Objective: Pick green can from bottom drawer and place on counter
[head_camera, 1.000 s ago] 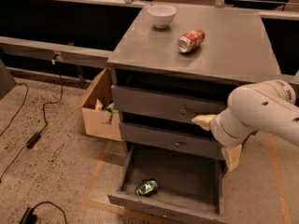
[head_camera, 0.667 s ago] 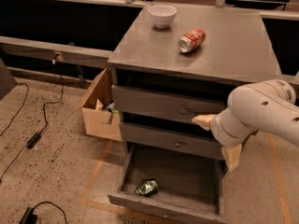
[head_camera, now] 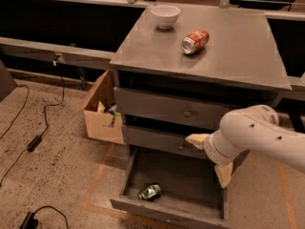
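Holds the cream two-finger claw (head_camera: 210, 156) released over the open grey metal bottom drawer (head_camera: 183, 189). Shows the shiny dark-green can (head_camera: 149, 191) at its eight o'clock, well apart.

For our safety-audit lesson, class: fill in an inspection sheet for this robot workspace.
Surface: counter, holding a white bowl and a red can on its side.
Job's things: green can lying in the open bottom drawer, front left.
Clutter: cardboard box on the floor, left of the counter.
Grippers: gripper open, empty, above the drawer's right side.
Cables: black cables on the floor, far left.
Surroundings: orange tape lines on speckled floor.
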You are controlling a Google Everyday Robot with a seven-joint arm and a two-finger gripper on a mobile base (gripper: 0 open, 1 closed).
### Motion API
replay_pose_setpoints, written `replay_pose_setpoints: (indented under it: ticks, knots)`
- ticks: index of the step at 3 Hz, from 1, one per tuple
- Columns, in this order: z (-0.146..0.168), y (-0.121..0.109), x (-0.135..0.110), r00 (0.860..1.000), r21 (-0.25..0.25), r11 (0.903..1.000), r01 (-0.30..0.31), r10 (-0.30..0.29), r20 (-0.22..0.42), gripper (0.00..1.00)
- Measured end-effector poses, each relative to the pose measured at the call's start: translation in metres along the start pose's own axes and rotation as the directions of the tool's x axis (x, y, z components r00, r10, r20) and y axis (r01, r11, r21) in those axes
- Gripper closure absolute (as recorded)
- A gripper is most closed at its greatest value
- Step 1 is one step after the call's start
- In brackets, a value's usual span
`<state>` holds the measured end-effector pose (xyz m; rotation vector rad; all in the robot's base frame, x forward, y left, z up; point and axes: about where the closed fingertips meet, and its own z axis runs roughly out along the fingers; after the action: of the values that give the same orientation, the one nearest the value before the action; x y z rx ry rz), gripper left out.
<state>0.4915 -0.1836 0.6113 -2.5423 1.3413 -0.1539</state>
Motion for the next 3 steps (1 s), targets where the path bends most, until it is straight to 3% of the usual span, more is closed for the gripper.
replay_pose_setpoints:
  ticks: [3]
  knots:
    - [0.121,0.016,-0.049,0.992,-0.031,0.9936,0.109,-0.106,0.073,0.00]
